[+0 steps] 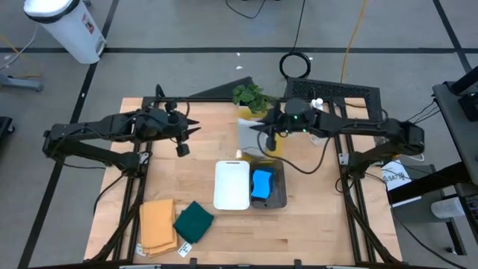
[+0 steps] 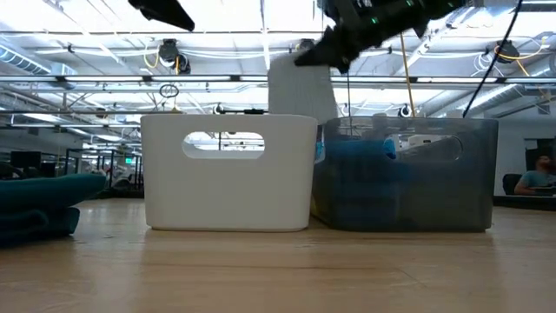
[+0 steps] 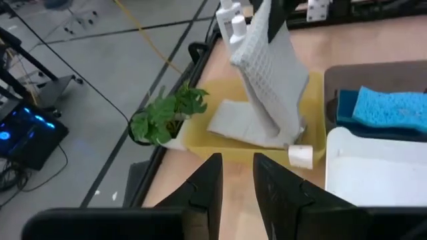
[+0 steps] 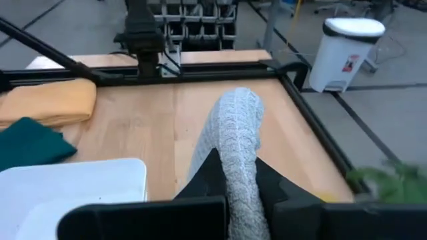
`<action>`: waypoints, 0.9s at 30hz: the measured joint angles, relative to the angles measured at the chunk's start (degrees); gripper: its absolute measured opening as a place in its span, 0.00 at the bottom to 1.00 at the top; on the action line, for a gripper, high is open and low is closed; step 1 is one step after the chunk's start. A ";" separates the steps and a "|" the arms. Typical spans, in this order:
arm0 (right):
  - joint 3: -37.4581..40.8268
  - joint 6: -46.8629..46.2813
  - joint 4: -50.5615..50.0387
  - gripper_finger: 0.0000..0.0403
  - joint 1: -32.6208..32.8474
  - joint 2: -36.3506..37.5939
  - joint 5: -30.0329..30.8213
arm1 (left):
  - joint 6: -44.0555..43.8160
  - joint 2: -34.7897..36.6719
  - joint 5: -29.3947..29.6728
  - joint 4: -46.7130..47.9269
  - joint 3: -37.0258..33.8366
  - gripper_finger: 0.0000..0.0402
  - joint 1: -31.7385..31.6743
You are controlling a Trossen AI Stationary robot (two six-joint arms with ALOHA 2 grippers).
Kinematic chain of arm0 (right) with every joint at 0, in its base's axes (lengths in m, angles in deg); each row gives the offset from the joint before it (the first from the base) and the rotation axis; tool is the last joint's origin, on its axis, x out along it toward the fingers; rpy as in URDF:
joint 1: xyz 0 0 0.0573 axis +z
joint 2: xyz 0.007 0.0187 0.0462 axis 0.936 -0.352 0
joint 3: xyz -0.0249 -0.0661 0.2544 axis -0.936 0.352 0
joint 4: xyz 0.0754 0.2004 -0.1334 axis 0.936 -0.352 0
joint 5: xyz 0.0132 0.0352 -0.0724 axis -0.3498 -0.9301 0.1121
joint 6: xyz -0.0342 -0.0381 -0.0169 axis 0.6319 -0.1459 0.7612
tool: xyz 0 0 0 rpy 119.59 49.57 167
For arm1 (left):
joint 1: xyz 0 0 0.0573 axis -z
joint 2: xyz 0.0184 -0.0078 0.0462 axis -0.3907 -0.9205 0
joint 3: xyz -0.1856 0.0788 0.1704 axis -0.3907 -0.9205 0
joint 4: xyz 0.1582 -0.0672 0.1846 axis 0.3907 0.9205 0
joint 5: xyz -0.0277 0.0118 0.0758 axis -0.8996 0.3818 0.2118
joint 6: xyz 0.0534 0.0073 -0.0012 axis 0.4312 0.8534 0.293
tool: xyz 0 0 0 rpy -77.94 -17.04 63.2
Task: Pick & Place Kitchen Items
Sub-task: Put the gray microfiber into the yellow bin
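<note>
This is looking like a robotics lab or test hall rather than a home kitchen: the wooden desk [image 1: 299, 232] is sitting inside a black metal frame [image 1: 351, 190] on a grey floor marked with dark tape lines, with cables [image 1: 296, 66] trailing across it. Behind it, rows of ceiling lights [image 2: 78, 65] and exposed pipes are stretching over an open workspace, where a person [image 2: 532, 178] is sitting at the far edge.

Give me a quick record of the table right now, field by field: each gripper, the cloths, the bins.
right gripper: shut on grey cloth, lifting it over the yellow tray
left gripper: fingers slightly apart, holding nothing, raised over the table's left half
white bin: beside the dark bin
blue sponge: in the dark bin
orange-tan cloth, dark green cloth: front left
</note>
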 joint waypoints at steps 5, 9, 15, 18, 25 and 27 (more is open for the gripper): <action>10.65 -2.42 11.70 0.01 -0.99 1.56 -0.04 | -0.32 -0.71 -0.01 -0.23 0.00 0.22 -0.07; 16.61 -3.75 18.63 0.01 -1.60 1.52 -0.03 | -0.46 -2.46 -0.05 -1.02 0.00 0.22 -0.11; 19.00 -8.26 19.38 0.01 -1.69 1.52 -0.72 | -0.41 -3.97 -0.04 -1.23 0.03 0.22 -0.11; 19.00 -8.94 19.50 0.01 -1.37 1.54 -3.82 | -0.24 -4.94 -0.03 -1.86 -0.04 0.22 -0.10; 19.00 -9.98 18.93 0.01 -1.18 1.54 -5.20 | -0.22 -5.70 0.20 -2.30 0.04 0.22 -0.17; 19.00 -11.46 19.26 0.01 -0.93 1.54 -8.35 | -0.22 -5.81 0.25 -1.95 0.00 0.22 -0.16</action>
